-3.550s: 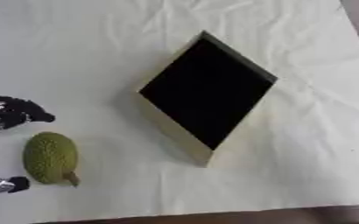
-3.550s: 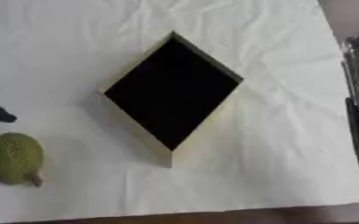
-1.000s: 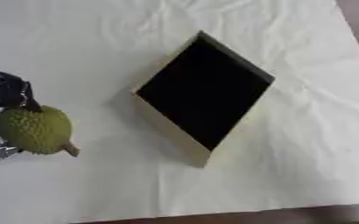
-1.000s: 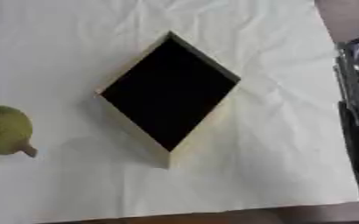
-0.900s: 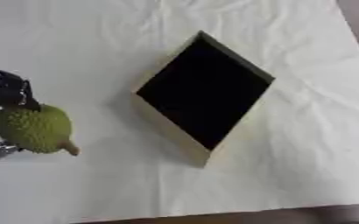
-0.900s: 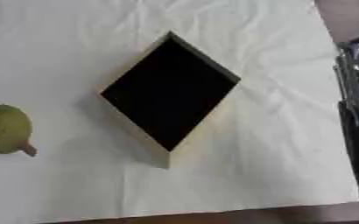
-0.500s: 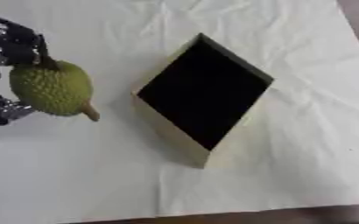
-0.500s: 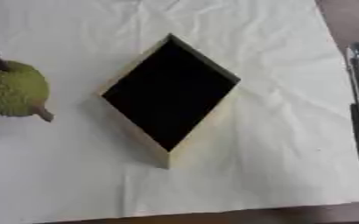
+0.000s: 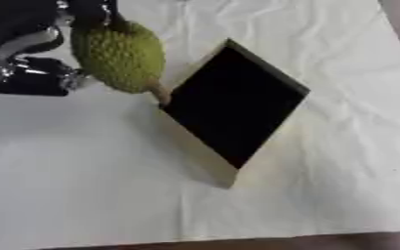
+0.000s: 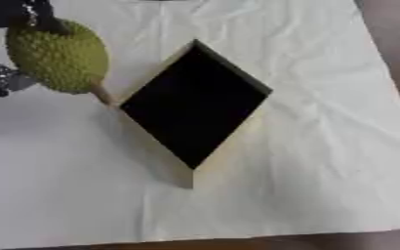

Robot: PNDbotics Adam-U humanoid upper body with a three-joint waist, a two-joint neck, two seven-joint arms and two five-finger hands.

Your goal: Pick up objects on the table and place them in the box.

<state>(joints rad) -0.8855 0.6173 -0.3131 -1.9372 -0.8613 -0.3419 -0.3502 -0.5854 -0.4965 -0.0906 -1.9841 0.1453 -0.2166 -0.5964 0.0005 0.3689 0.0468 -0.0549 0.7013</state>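
The left hand (image 9: 32, 53) has its fingers curled around a green spiky durian (image 9: 118, 53), holding it above the white tablecloth (image 9: 75, 185) just beside the box's left corner. The brown stem (image 9: 159, 94) points down toward the rim of the box (image 9: 199, 155), whose inside looks black. The right hand's state cannot be told.

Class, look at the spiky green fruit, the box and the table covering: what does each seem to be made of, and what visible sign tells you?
Green fruit: bumpy matte rind, tan stem; possibly a plastic model. Box: pale, flat walls, likely cardboard or thin wood; interior black. Table covering: white cloth, creased. The left hand grips the fruit.
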